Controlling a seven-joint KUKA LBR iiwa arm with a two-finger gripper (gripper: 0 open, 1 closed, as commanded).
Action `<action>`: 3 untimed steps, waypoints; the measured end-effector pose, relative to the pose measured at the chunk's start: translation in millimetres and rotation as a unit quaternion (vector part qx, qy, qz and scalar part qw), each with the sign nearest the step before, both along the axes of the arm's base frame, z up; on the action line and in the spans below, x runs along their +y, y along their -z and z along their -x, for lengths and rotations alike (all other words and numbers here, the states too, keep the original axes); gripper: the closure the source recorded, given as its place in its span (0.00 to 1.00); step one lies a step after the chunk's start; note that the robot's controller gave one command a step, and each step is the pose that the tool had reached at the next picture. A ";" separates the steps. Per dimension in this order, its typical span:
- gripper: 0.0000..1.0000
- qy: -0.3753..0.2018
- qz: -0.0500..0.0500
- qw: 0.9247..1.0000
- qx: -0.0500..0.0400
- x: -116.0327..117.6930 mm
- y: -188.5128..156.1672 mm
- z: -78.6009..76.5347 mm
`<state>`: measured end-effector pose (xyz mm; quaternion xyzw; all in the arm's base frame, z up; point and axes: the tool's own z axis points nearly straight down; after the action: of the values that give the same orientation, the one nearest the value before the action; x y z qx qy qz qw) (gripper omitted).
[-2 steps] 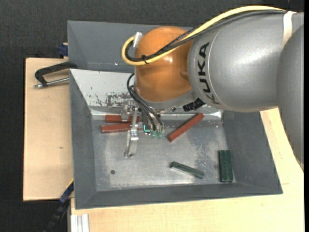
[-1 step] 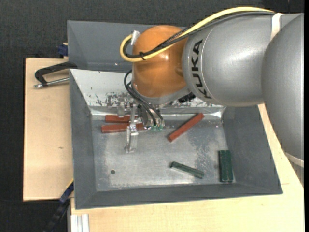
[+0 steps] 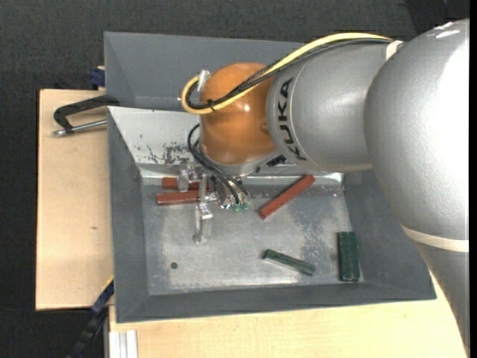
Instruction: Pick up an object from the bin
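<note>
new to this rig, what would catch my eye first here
The big silver arm with its orange cover reaches in from the right, its gripper low over the left middle of the grey bin, beside a red-brown bar. A red stick lies mid-bin, and a dark green stick and a dark green block lie front right.

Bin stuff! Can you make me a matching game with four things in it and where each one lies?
Things:
1. red-brown bar
2. red stick
3. thin dark green stick
4. dark green block

Places in the camera view:
A. lower right corner
B. furthest left
C. middle, slanting up to the right
D. low in the middle

Pairs: 1-B, 2-C, 3-D, 4-A
</note>
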<state>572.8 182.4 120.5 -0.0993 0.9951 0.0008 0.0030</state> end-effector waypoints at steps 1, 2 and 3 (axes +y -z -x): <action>0.00 0.000 0.000 1.000 0.002 15.4 36.0 -22.6; 1.00 0.012 -0.002 1.000 -0.003 14.6 45.7 -30.5; 0.00 0.012 -0.001 1.000 0.002 13.9 48.8 -27.7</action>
<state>600.5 196.2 71.6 -0.0873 0.9962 0.0019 0.0013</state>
